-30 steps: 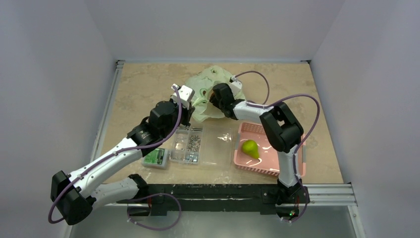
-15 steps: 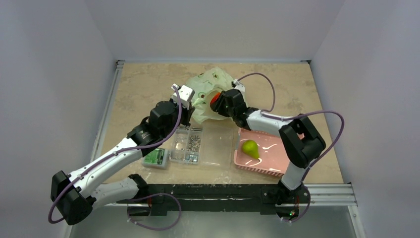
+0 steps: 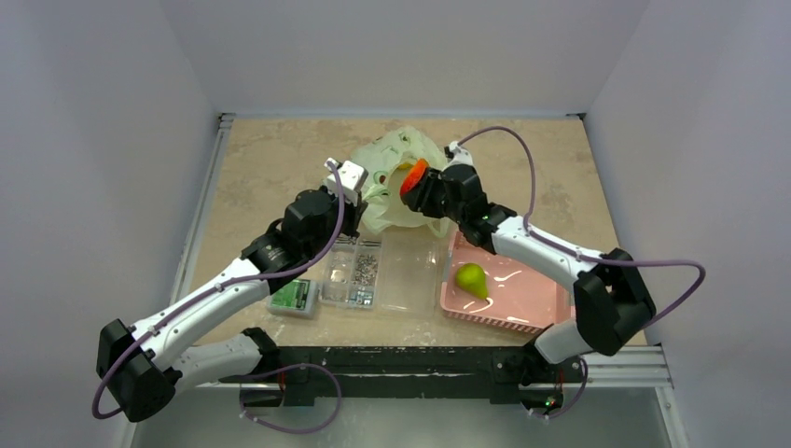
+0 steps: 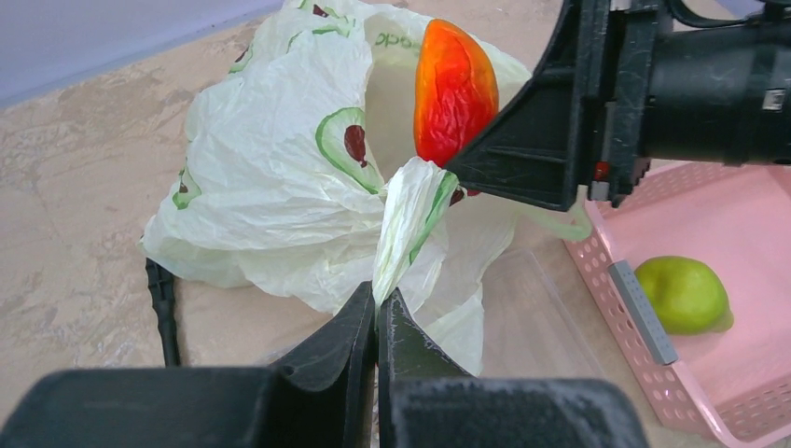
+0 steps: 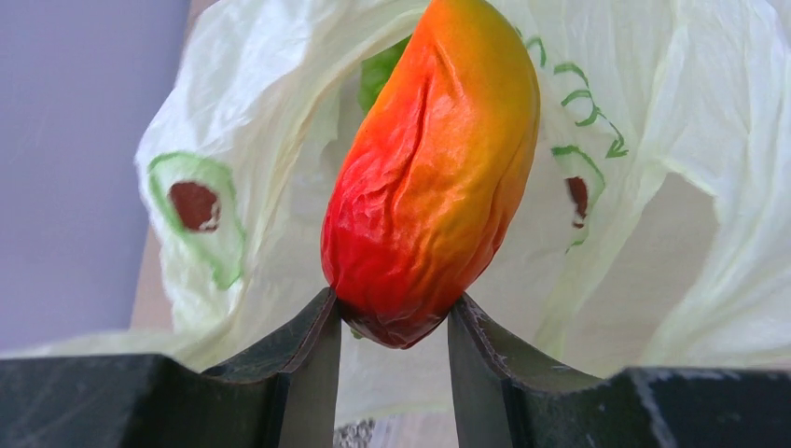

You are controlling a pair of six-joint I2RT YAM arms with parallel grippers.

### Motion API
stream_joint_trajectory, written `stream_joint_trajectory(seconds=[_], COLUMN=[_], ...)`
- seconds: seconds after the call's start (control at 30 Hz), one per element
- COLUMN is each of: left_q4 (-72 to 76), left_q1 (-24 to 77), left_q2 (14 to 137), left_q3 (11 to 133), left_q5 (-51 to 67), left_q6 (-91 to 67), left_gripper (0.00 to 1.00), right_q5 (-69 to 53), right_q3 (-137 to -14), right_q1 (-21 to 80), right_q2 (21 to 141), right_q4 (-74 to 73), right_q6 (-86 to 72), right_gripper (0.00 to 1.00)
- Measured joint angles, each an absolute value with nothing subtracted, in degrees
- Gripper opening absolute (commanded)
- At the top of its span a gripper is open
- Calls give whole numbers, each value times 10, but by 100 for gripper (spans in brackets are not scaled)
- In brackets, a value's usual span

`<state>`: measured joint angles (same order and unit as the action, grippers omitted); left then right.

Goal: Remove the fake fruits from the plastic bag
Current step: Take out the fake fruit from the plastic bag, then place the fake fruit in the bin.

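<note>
Since the earlier frame, the right end effector (image 5: 392,313) had withdrawn from the plastic bag (image 4: 270,149), grasping the red-orange fruit (image 5: 434,168) just outside its mouth. The left end effector (image 4: 378,301), clenched, pinched a bag fold. 1 green pear (image 3: 471,278) lay in the pink basket (image 3: 522,303); other fruits probably remained inside. Only the right wrist view showed a green shape (image 5: 381,70) within the bag.

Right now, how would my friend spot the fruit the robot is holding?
Find the pale green bag at the back of the table. At its mouth, the right tool pinches a wrinkled fruit. It is the only red-orange one; the pear in the pink basket is green.
</note>
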<state>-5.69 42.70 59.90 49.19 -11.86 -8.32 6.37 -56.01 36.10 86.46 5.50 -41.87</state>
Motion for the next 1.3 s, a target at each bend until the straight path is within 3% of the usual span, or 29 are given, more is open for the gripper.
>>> stream_joint_trajectory(seconds=[0.4,0.9,1.3], left_q4=[-57,-57,-66], left_q1=[427,427,427], left_q2=[600,601,601], left_q3=[493,494,500], left_q5=[-120,-119,-111], left_q6=[-83,-83,-84], left_gripper=[0,0,0], right_q5=[-161,130,142], right_q3=[-541,-526,-374], right_q1=[364,332,314], right_q2=[790,529,473], right_q4=[-60,-442,-516], right_q6=[-364,-407,-569], right_gripper=[0,0,0])
